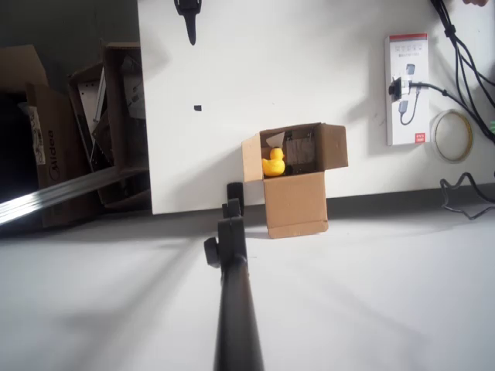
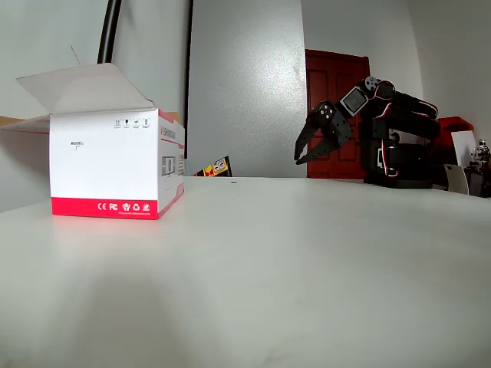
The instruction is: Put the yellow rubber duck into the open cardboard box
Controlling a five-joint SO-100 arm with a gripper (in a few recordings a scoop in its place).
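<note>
One yellow rubber duck [image 1: 273, 164] sits inside the open cardboard box [image 1: 296, 202], toward the box's left side in the overhead view, beak pointing right. Box lies at the tabletop's [image 1: 309, 69] lower edge in that view, roughly midway along it, with one long flap hanging out past the edge; the other flaps are spread open.

Hand [image 2: 304, 150] seen in the fixed view: black, curved fingers pointing down and left, hovering above the tabletop surface, tips closed with no gap between them, nothing held. Arm folded back over its base at the far right end of the tabletop in that view. In the overhead view a dark pointed part [image 1: 189, 22] reaches in at the top edge, well apart from the box.

White-and-red carton [image 2: 115, 165] stands at the left in the fixed view, lid flap up; overhead it is the open box with the duck, while another, flat box lies near the tabletop's right edge, beside a tape roll [image 1: 452, 135] and black cables [image 1: 464, 54]. Small dark mark [image 1: 197, 109] on bare tabletop left of centre.
</note>
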